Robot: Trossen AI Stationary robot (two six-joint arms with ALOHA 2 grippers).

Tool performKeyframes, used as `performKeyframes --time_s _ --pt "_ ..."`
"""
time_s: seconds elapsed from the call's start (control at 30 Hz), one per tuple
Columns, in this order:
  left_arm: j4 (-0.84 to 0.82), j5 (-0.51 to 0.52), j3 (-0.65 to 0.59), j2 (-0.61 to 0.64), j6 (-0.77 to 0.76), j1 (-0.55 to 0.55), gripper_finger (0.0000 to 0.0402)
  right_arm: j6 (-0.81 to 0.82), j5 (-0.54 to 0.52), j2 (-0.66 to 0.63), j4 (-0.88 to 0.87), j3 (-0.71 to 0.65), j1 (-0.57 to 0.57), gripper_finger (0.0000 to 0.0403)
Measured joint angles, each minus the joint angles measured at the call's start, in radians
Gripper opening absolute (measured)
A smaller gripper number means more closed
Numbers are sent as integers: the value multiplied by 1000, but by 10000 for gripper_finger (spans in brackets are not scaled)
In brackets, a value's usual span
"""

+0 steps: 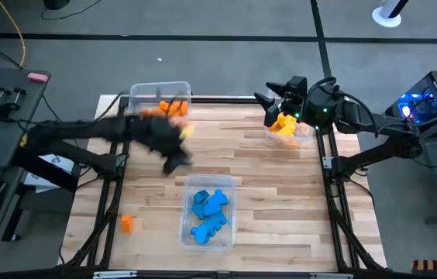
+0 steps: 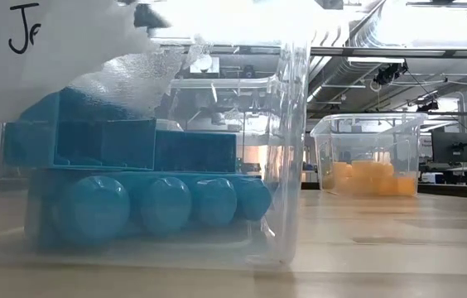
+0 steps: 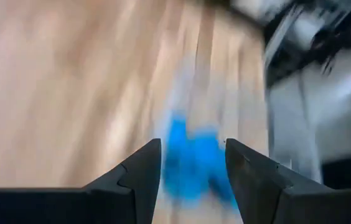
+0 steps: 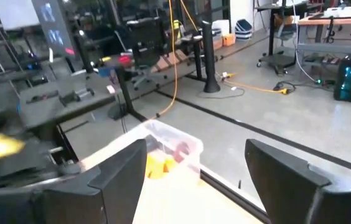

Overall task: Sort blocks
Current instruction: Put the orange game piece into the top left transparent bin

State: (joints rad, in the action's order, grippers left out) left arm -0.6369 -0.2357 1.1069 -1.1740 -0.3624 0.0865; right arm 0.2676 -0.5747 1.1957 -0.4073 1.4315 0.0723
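The left pincer (image 1: 176, 163), spread and empty, was nearer the lone orange block (image 1: 126, 223), lying toward the bench's near-left corner.

Three bins sit on the desk (image 1: 265, 194): one at the far left edge (image 1: 160, 94) holding blocks (image 1: 170, 105), one at the far right (image 1: 294, 133) holding blocks (image 1: 284, 124), and one near the front middle (image 1: 210, 211) holding blocks (image 1: 208, 213). A lone block (image 1: 127, 224) lies on the desk at the front left, well apart from the bins. The left gripper (image 1: 173, 163) is between the far-left and front bins; the right gripper (image 1: 271, 101) is beside the far-right bin.
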Motion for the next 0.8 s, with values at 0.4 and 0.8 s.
performKeyframes --time_s 0.4,0.8 --pt "-543 50 -263 204 -1060 -394 162 -4 31 0 -48 0 0 270" --pt "-465 -146 -343 110 -1509 -721 162 -4 33 2 -69 0 0 270"
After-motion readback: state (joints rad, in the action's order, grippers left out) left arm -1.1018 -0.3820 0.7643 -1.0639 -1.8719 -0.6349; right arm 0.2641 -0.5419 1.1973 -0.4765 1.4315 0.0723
